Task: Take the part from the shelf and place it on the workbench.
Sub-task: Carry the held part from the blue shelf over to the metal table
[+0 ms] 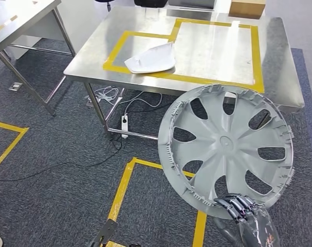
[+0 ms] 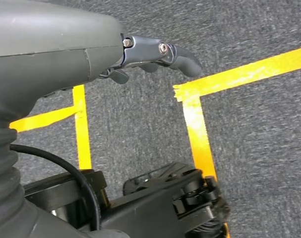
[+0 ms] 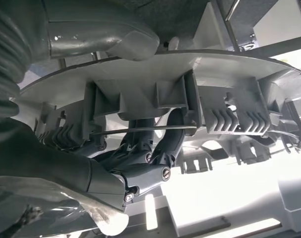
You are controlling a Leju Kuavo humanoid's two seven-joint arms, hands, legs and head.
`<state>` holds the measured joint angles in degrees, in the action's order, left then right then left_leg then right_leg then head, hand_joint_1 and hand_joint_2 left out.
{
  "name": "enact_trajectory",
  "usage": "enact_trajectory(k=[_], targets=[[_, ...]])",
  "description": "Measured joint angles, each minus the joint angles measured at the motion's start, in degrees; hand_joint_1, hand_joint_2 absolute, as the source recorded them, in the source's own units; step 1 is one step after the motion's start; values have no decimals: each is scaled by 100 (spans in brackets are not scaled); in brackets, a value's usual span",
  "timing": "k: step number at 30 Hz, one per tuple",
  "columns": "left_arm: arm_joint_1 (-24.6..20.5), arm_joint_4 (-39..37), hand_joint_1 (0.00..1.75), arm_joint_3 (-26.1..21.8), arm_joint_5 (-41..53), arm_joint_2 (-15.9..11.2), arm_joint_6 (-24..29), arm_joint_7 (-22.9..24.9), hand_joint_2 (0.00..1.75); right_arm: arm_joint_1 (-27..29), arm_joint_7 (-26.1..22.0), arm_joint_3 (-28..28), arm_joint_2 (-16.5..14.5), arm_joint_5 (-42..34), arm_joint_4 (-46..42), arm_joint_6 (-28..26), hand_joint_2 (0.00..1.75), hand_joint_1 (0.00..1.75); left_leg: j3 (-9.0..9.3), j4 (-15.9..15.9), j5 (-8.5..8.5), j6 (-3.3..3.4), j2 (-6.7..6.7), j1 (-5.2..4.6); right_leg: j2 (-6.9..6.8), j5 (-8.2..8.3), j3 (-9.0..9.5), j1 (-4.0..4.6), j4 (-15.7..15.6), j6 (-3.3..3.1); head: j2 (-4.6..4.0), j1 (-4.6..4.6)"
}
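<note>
Right robot hand (image 1: 245, 213), at the lower edge of the head view, grasps the rim of a grey wheel cover (image 1: 225, 149); the dark fingers (image 1: 234, 203) curl over the rim's lower edge. Right wrist view: the fingers (image 3: 152, 158) hook among the ribbed clips on the cover's (image 3: 223, 74) back, with the thick thumb (image 3: 115, 37) pressed on its opposite face. The wheel cover is held in the air, tilted with its spoked face toward the camera, in front of the near edge of the steel bench (image 1: 280, 56) and not touching it. Yellow tape (image 1: 257, 51) outlines two rectangles on the bench top; a white curved panel (image 1: 152, 58) lies on the near tape line of the left rectangle. Left robot hand (image 2: 156, 54) hangs released above grey carpet (image 2: 253, 144) marked with yellow floor tape (image 2: 197, 129), grasping nothing, its fingers loosely extended. A white power strip (image 1: 125, 123) lies on the floor under the bench.
</note>
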<state>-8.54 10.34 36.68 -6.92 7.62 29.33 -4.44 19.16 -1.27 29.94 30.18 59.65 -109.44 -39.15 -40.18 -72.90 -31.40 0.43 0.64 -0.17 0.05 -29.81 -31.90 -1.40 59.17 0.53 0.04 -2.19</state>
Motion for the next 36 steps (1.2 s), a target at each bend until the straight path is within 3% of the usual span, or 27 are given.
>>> enact_trajectory(k=[2,3,8,10,12,13,14,16,18,19,22,24,25,27,28,29,30,32,33,34,36], targets=[[-7,0,0,0,15,-3,-1,1,175,-2,7,-2,0,-3,0,0,175,175,296,752,418,68,-2,-21,6,-51,66,8,-5,25,0,3],[-12,1,0,0,21,-4,-1,1,175,-5,6,-3,0,-3,0,0,175,175,416,1043,497,98,-4,-35,11,-71,77,12,-6,50,0,1],[-13,3,0,0,33,-4,-4,0,175,-16,4,-3,1,-19,-1,-2,175,175,600,1405,457,180,-3,-40,1,-159,59,5,4,211,0,-2],[-22,5,0,0,39,5,-5,-1,175,-22,3,-6,3,-25,-1,-3,175,175,676,1478,458,223,-3,-18,0,-387,-199,2,482,235,0,23],[-24,5,0,-1,40,10,-7,-1,175,-28,-8,-6,4,-23,0,-4,175,175,711,1480,417,251,-4,-26,0,-635,-644,3,1224,260,0,41],[-20,6,0,-2,40,11,-8,-2,175,-27,-14,-5,4,-22,1,-4,175,175,736,1478,389,256,-5,-32,-1,-648,-815,2,1458,273,0,42],[-15,6,0,-2,40,12,-11,-2,175,-26,-20,-4,4,-23,3,-4,175,175,772,1475,357,255,-4,-34,-2,-538,-882,1,1476,282,0,42],[-11,7,0,-2,42,18,-22,-1,175,-24,-26,-5,4,-27,10,-4,175,175,874,1462,272,236,1,-29,-10,-60,-704,-8,904,291,0,43],[-16,7,0,-2,43,24,-29,-1,175,-35,-32,-4,5,-27,16,-5,175,175,939,1429,181,181,10,-46,-15,216,-399,1,254,275,0,57],[-21,7,0,-2,42,27,-31,-1,175,-39,-37,-4,5,-24,17,-5,175,175,948,1413,150,153,12,-56,-12,228,-305,9,84,251,0,59],[-30,9,0,-2,42,29,-30,1,175,-32,-38,-5,7,-25,16,-7,175,175,964,1395,91,95,7,-65,6,136,-222,10,20,149,0,44],[-40,12,0,-2,43,28,-28,1,175,-20,-29,-6,7,-34,15,-7,175,175,889,1154,-48,32,1,-55,-4,86,-150,-13,7,78,0,21],[-44,13,0,-2,43,28,-26,1,175,-16,-28,-5,7,-37,15,-7,175,175,748,854,-176,-2,-3,-44,-12,58,-109,-21,0,48,0,9],[-38,13,0,-2,42,26,-25,1,175,-16,-34,-1,7,-35,15,-7,175,175,278,27,-443,-46,-5,-22,-19,-5,-41,-21,0,16,0,-2],[-28,13,0,-2,41,25,-24,1,175,-15,-36,0,7,-33,15,-7,175,175,72,-269,-476,-50,-6,-15,-15,-40,-2,-20,0,16,0,-4],[-17,13,0,-2,40,23,-24,1,175,-15,-37,0,7,-33,15,-7,175,175,-52,-374,-392,-42,-6,-13,-9,-79,46,-18,0,19,0,-2],[-11,13,0,-2,40,22,-25,1,175,-14,-35,0,7,-34,15,-7,175,175,-68,-248,-189,-21,-6,-16,-2,-121,103,-16,0,26,0,-3],[-8,13,0,-2,40,19,-26,1,175,-14,-31,0,7,-37,16,-7,175,175,126,428,338,55,-6,-37,8,-213,218,-14,-9,48,0,3],[-9,13,0,-2,40,13,-26,1,175,-16,-29,1,7,-37,16,-7,175,175,246,755,501,99,-7,-59,15,-255,259,-9,-16,71,0,8],[-11,13,0,-2,40,9,-27,1,175,-19,-29,1,7,-37,16,-7,175,175,349,1008,549,140,-8,-80,18,-284,284,-7,-30,98,0,10],[-12,13,0,-2,39,0,-27,1,175,-22,-30,2,7,-37,16,-8,175,175,438,1234,465,191,-9,-104,17,-275,319,-2,-55,173,0,4]])
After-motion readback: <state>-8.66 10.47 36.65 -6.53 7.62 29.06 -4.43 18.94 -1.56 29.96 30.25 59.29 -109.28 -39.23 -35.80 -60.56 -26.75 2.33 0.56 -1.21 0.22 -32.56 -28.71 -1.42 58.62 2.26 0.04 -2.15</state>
